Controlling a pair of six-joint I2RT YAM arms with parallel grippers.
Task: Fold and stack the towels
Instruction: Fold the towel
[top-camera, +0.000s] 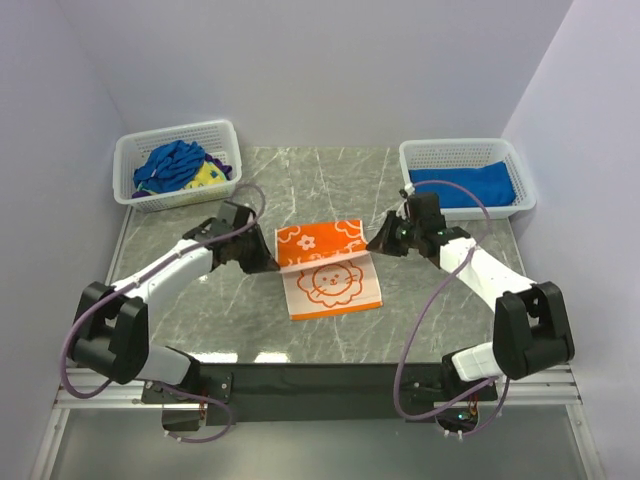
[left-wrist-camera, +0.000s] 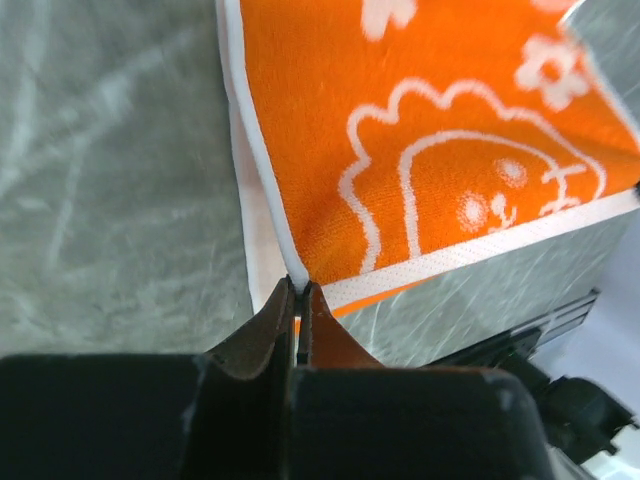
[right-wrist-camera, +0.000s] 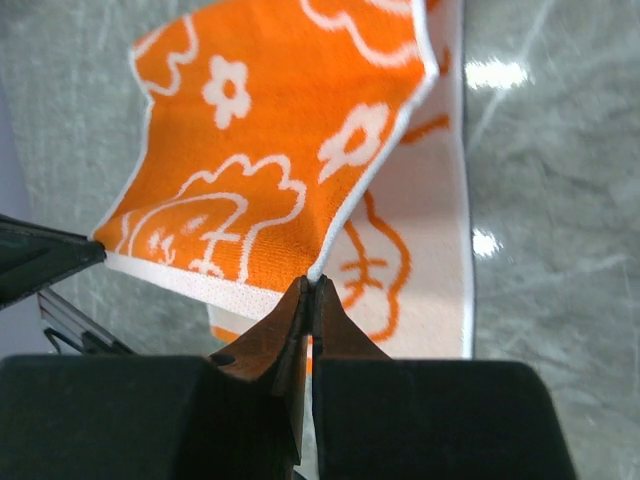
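An orange towel (top-camera: 328, 268) with white flower and lion outlines lies mid-table, its far half lifted and bent over toward the near half. My left gripper (top-camera: 271, 266) is shut on the towel's left corner (left-wrist-camera: 296, 272), and my right gripper (top-camera: 374, 247) is shut on its right corner (right-wrist-camera: 314, 272). Beneath the raised orange flap (right-wrist-camera: 265, 130) the pale underside with an orange lion outline (right-wrist-camera: 415, 260) rests flat on the table. A folded blue towel (top-camera: 465, 185) lies in the right basket. Crumpled blue (top-camera: 170, 165) and yellow (top-camera: 207, 175) towels fill the left basket.
Two white mesh baskets stand at the back: one at the left (top-camera: 135, 150), one at the right (top-camera: 455, 148). The grey marble tabletop (top-camera: 230, 320) surrounds the towel. White walls close in at the left, back and right.
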